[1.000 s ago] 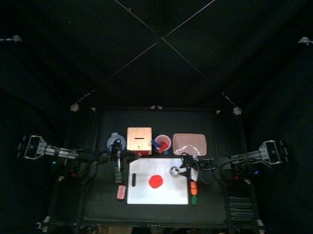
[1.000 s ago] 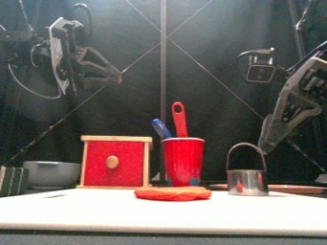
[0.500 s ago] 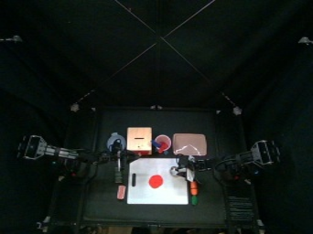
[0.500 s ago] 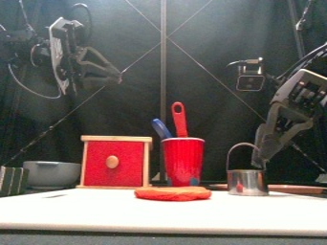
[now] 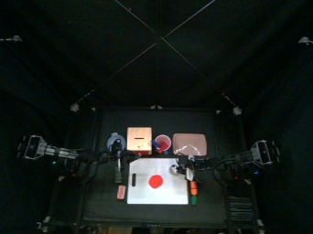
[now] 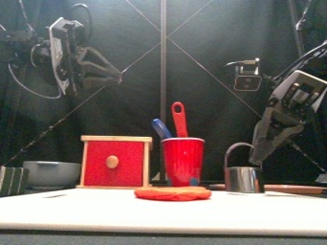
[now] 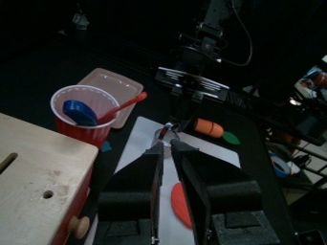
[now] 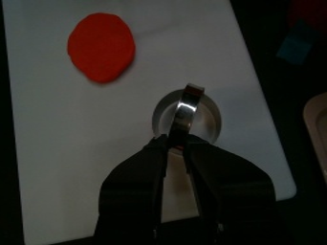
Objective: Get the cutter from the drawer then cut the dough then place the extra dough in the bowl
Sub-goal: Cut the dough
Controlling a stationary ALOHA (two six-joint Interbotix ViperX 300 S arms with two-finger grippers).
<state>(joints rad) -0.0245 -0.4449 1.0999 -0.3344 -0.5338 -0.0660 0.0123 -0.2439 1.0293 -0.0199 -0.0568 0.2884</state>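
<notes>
Grips the round metal cutter [image 8: 212, 122] by its flat metal band handle with the right gripper [image 8: 188, 107], jaws pinched narrow on the band, apparently so as to hang the ring level with its open edge down. Sets that ring low at the white cutting board [image 8: 179, 48], beside the flat red dough disc [image 8: 102, 45] on the right arm's side, apart from it and not yet over it. Cannot tell from the front view whether touching the board or just clear of it.

Reads as the carry-across step: drawer part done, judging by the cutter already out and the red drawer front of the wooden box [image 6: 117, 162] looking shut, and cutting not yet begun. Calls next for shifting sideways until centred above the disc, then pressing straight down, to avoid a lopsided ring of extra dough.

Holds the left gripper [image 7: 163, 145] high on its own side, jaws drawn close together on nothing, probably to stay clear of the board. Has the blue-grey bowl [image 6: 52, 173] at the far left beside the box, well apart from the dough, ready for scraps. Has the red cup [image 6: 183, 160] with its blue and red toy knives [image 6: 179, 117] behind the dough, out of the cutter's likely path
</notes>
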